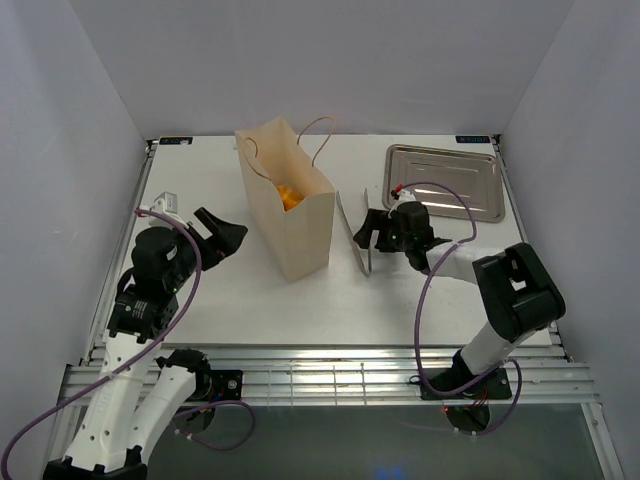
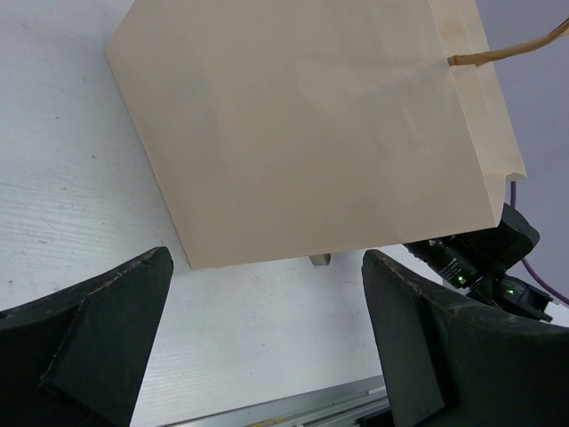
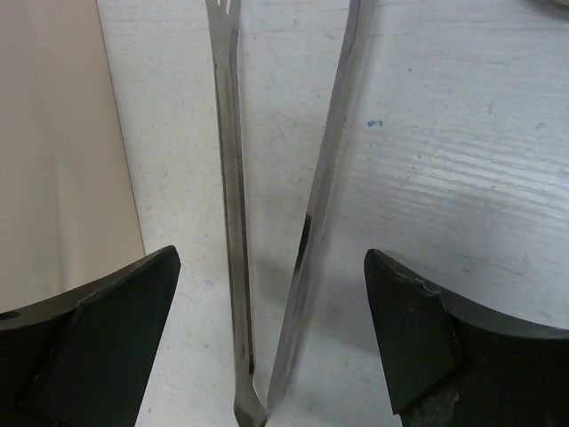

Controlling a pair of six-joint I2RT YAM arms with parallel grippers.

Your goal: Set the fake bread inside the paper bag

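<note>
The cream paper bag (image 1: 300,230) stands upright at the table's middle, and glossy orange fake bread (image 1: 289,196) shows inside its open top. My left gripper (image 1: 222,238) is open just left of the bag, with nothing between its fingers. In the left wrist view the bag's wall (image 2: 311,133) fills the frame ahead of that gripper (image 2: 267,329). My right gripper (image 1: 372,232) is open to the right of the bag. Its fingers (image 3: 107,329) stand wide on either side of the metal tongs (image 3: 229,178), which lie on the table untouched, with the bag's side (image 3: 53,151) at the left.
The steel tray (image 1: 445,180) lies at the back right, with no bread on it. The tongs (image 1: 355,235) lie between the bag and the right arm. A brown cord handle (image 2: 507,49) hangs off the bag's rim. The right arm's wrist (image 2: 480,258) shows behind the bag's corner.
</note>
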